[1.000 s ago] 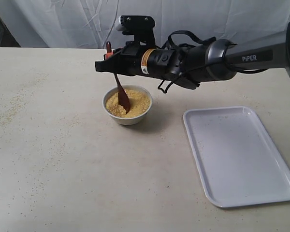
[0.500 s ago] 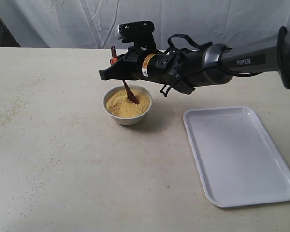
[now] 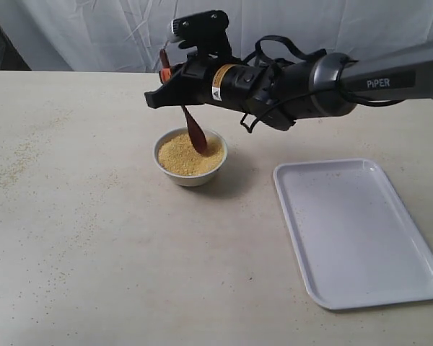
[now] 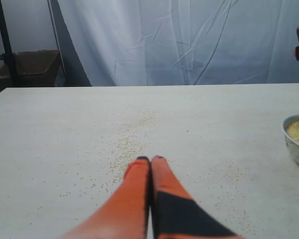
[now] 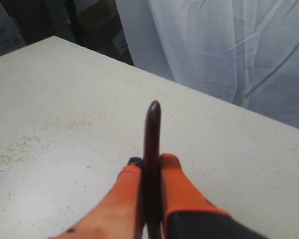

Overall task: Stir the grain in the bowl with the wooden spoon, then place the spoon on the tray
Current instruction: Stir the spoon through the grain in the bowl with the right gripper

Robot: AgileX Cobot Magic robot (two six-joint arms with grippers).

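The small white bowl [image 3: 190, 157] holds a mound of golden grain [image 3: 189, 153] left of the table's middle. My right gripper [image 3: 167, 81] hovers above it, shut on the slim handle of the dark wooden spoon [image 3: 195, 134]. The spoon's oval end hangs just above the grain near the bowl's far side. In the right wrist view the spoon's handle [image 5: 151, 144] stands clamped between the orange fingers of the right gripper [image 5: 150, 161]. The white tray [image 3: 353, 228] lies flat at the right. My left gripper [image 4: 150, 159] is shut and holds nothing; the bowl [image 4: 298, 144] shows at that view's edge.
Loose grains are scattered over the tabletop [image 3: 72, 216], thickest at the left [image 3: 18, 162]. A white cloth backdrop [image 3: 86, 29] hangs behind the table. The right arm [image 3: 332, 86] stretches across above the table's back half.
The spoon has been lifted from deep in the grain to just above it, and the right gripper has risen slightly. The left gripper is unchanged.
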